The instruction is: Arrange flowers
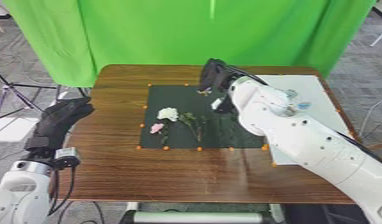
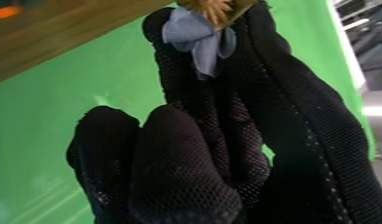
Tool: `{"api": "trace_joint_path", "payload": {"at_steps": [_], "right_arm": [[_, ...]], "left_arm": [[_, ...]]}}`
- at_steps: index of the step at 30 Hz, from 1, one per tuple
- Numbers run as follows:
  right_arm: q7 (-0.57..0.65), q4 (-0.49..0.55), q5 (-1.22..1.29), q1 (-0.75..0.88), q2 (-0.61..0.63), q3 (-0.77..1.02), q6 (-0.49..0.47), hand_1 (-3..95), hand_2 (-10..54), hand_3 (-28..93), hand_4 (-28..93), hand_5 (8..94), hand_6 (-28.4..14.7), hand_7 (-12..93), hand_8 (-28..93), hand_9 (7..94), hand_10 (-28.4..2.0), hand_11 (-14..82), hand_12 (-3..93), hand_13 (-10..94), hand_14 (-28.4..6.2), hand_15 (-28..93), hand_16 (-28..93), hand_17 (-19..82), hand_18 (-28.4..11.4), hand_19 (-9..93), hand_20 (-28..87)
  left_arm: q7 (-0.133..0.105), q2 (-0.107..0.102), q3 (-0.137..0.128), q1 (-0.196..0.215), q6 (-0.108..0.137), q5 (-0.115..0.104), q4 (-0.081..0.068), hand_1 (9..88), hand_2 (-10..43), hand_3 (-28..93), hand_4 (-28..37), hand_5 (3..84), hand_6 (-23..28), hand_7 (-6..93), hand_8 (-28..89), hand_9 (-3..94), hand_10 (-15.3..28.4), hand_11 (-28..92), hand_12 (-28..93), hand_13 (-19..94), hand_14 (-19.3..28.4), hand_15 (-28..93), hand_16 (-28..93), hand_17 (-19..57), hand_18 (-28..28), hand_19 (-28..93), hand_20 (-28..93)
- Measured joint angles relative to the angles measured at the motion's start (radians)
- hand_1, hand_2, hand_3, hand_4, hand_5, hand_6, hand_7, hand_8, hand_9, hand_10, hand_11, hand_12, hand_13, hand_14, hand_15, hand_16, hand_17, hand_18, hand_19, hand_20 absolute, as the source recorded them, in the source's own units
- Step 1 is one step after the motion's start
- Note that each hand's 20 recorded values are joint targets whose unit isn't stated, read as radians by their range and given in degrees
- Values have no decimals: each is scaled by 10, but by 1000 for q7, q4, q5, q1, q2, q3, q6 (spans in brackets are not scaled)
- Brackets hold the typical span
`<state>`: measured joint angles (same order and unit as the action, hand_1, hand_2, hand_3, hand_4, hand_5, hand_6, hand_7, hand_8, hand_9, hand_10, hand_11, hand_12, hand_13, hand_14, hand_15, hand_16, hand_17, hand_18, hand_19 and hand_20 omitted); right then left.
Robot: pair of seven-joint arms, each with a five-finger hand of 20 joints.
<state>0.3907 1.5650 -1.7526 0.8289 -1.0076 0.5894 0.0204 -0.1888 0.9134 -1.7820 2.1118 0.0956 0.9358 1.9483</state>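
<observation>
The right hand is over the far part of the dark mat, its arm slanting in across the white sheet. In the right wrist view, the fingers of the right hand are clamped on a grey-blue ribbon beside a tan, pleated piece; I cannot tell what that piece is. On the mat, left of centre, lie 1 white flower and, just nearer the robot and slightly left, 1 pink flower. Green stems with leaves lie just right of the white flower. Orange markers run along the mat's edges. The left hand is at the left edge of the brown counter, its fingers extended and close together. A green curtain hangs behind.
</observation>
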Motion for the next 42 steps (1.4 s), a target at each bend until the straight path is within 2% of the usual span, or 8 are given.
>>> {"api": "trace_joint_path", "payload": {"at_steps": [9, 12, 14, 17, 23, 42], "right_arm": [[0, -29, -4, 14, -71, -29, -26, 614, -95, 583, -192, 796, 5, 210, 89, 863, -124, 71, 385, 937, 5, 706, 278, 684, -140, 932, 695], [0, -48, -3, 26, -96, -31, -29, 612, -95, 583, -192, 795, 6, 212, 91, 859, -120, 68, 383, 937, 5, 706, 279, 684, -141, 932, 696], [0, -63, -3, 32, -113, -35, -30, 611, -95, 584, -192, 794, 7, 213, 91, 858, -120, 67, 384, 936, 5, 706, 279, 684, -141, 932, 697], [-1, -91, -13, 38, -141, -40, -34, 610, -95, 584, -192, 789, 9, 214, 89, 855, -117, 64, 385, 936, 6, 706, 280, 684, -141, 932, 698], [-3, -116, -44, 44, -174, -57, -37, 607, -95, 585, -191, 784, 10, 219, 84, 852, -114, 60, 386, 935, 6, 706, 281, 682, -141, 932, 698], [3, -179, -79, 61, -197, -34, -18, 596, -95, 588, -184, 776, 15, 227, 76, 844, -111, 61, 378, 929, 4, 707, 282, 677, -142, 932, 698]], "left_arm": [[22, 0, 11, -15, -2, 2, -2, 305, -69, 635, -139, 442, 29, 214, -85, 441, 126, 252, 166, 334, 172, 183, 52, -79, 156, 32, 100], [21, -2, 17, -20, 1, 2, -3, 306, -70, 634, -141, 446, 29, 212, -86, 444, 126, 250, 165, 336, 168, 180, 52, -62, 130, 21, 99], [17, -3, 21, -21, 3, 1, -3, 308, -66, 635, -141, 453, 32, 207, -85, 450, 128, 249, 162, 344, 165, 146, 34, -17, 83, 6, 101], [4, -6, 27, -22, 6, -4, -8, 308, -63, 636, -140, 458, 35, 202, -83, 454, 131, 250, 160, 346, 160, 111, 28, 9, 67, 7, 110], [-9, -6, 41, -33, 5, -6, -19, 307, -61, 638, -139, 457, 36, 203, -81, 453, 131, 252, 160, 351, 161, 120, 40, 14, 71, 6, 116], [-6, -6, 40, -36, 1, -5, -19, 306, -61, 638, -140, 455, 34, 205, -82, 453, 131, 250, 160, 356, 163, 145, 44, 7, 80, 4, 119]]}}
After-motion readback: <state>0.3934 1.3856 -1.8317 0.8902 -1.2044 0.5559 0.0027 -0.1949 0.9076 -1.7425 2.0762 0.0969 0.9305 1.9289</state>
